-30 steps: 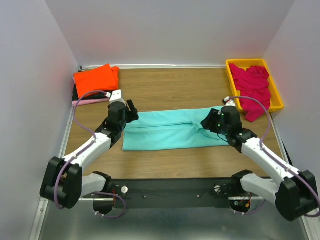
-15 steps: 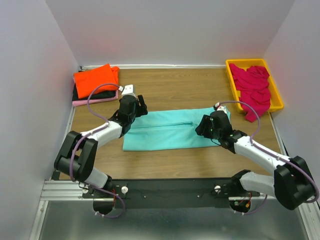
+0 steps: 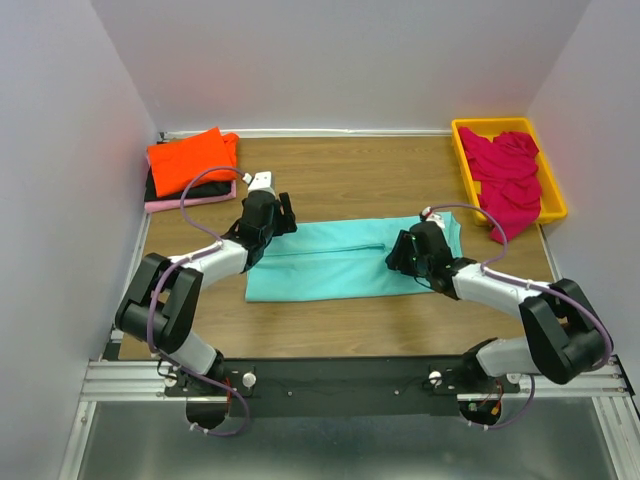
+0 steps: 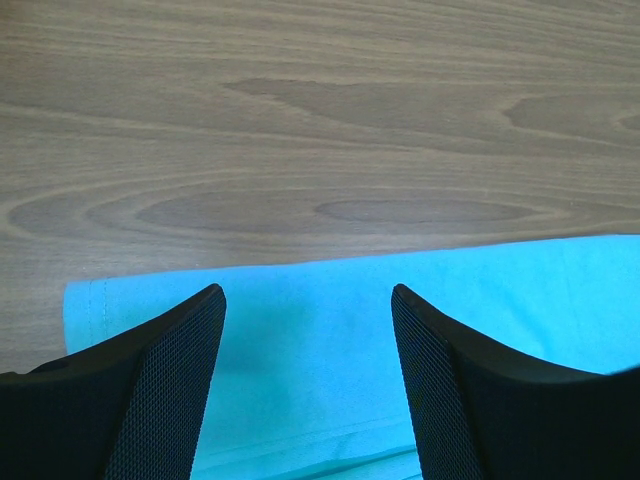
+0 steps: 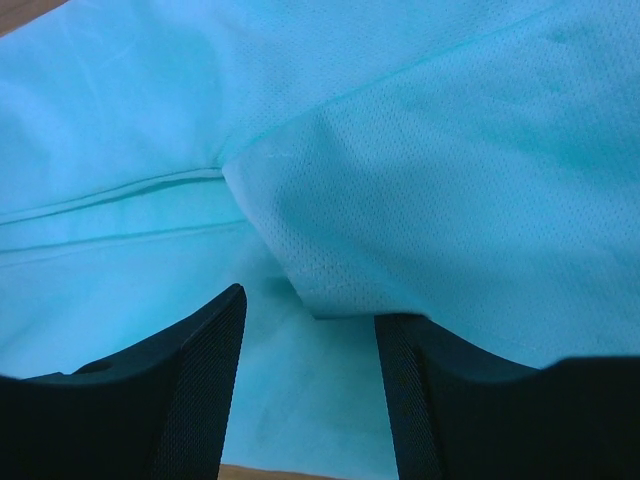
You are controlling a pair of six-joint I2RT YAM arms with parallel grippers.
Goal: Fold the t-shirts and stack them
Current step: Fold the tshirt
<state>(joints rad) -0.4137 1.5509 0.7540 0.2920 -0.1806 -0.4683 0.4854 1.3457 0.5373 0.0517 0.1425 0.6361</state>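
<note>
My left pincer (image 3: pixel 282 214) hangs with its jaws apart over the far left edge of the turquoise shirt (image 3: pixel 340 265). In the left wrist view the cloth's hem runs just under the tips, with bare table (image 3: pixel 340 170) beyond. My right pincer (image 3: pixel 400 250) is spread as well, low over a doubled flap near the shirt's right end. It grips nothing that I can see.

I judge the task to be somewhere near its middle. A stack sits in the far left corner, with an orange shirt (image 3: pixel 190 158) on top, a black one (image 3: pixel 152 187) under it and a pink one (image 3: pixel 185 201) at the bottom. The turquoise shirt lies mid-table as a long strip, narrowed lengthwise but not yet folded short or carried to the stack. Magenta shirts (image 3: pixel 505 175) are heaped unfolded in the yellow tray (image 3: pixel 553 213) at the far right, one spilling over its near rim.

Little stands in the way. My own left arm lies near the line from shirt to stack, and the flap under my right pincer sits rumpled and could fold crooked.
</note>
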